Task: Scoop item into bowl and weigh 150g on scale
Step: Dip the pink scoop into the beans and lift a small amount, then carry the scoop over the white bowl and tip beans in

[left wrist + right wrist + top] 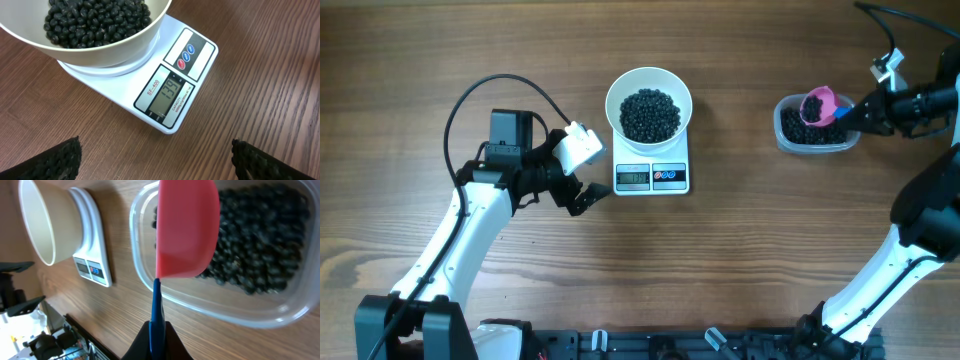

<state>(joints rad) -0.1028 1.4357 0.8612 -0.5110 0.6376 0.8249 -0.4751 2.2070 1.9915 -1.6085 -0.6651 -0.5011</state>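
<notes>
The white bowl stands on the small white scale and holds a heap of black beans. In the left wrist view the scale reads 139, with the bowl and its beans above the display. My left gripper stands wide open just left of the scale, with nothing between its fingertips. My right gripper is shut on the blue handle of a pink scoop. The scoop hangs over more beans.
A clear plastic container of beans sits at the far right of the wooden table. The right wrist view also shows the bowl and scale off to the left. Arm bases and cables line the table's near edge.
</notes>
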